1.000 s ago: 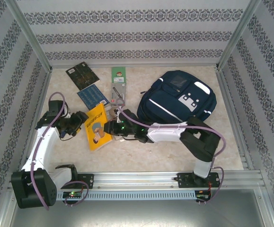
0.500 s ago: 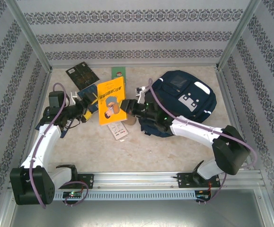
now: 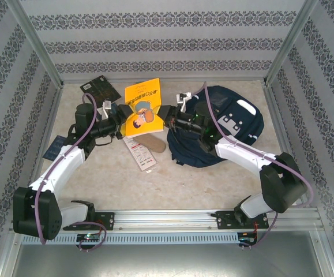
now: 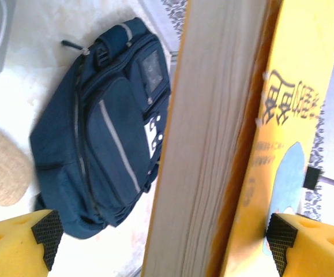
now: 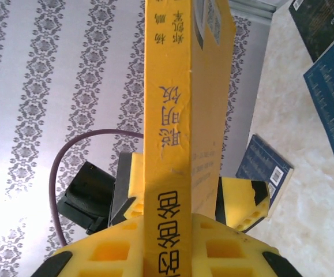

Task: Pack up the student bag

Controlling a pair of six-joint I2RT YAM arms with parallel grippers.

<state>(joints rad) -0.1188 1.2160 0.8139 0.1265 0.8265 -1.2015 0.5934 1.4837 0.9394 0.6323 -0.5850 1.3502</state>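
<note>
- Right gripper (image 3: 167, 117) pinches the yellow paperback book (image 3: 142, 104) (by its spine).
- Left gripper (image 3: 116, 113) is spread around the book's page edge.
- Large navy-blue fabric backpack (image 3: 247, 135) lies near the tabletop's (image 3: 97, 179) far-right corner.

The student bag (image 3: 239, 124) is navy with white stripes and grey-white patches. It lies flat on the bench's far right, front pocket up.

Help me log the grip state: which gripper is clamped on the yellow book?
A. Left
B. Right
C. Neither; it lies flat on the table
B: the right gripper is shut on the book near its spine and holds it off the table, while the left gripper has its fingers spread wide around the page edge.
</note>
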